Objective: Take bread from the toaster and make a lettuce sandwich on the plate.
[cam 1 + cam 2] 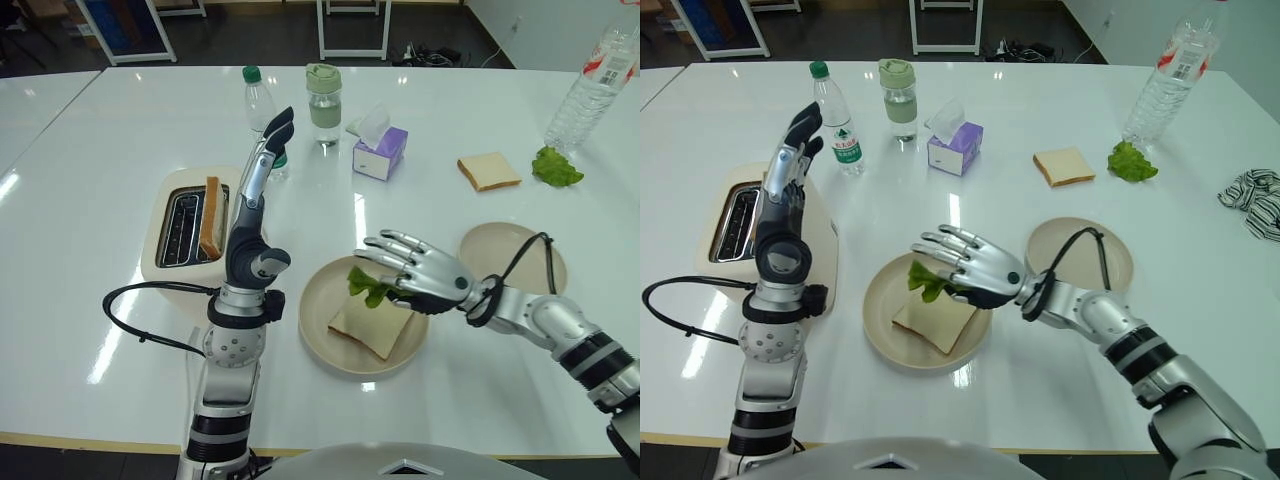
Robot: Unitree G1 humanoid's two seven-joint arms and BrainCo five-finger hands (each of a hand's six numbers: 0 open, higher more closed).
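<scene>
The right hand (425,272) pinches a lettuce leaf (366,285) over the bread slice (372,332) on the plate (318,340), so laying the lettuce seems the step in hand; next it must lower and release squarely. The left hand (265,160), empty with fingers straight, stands upright beside the toaster (165,255), where a second slice (211,220) waits. A tissue box (380,155) and spare plate (490,250) sit apart on the bench (100,130), obstructing nothing.
</scene>
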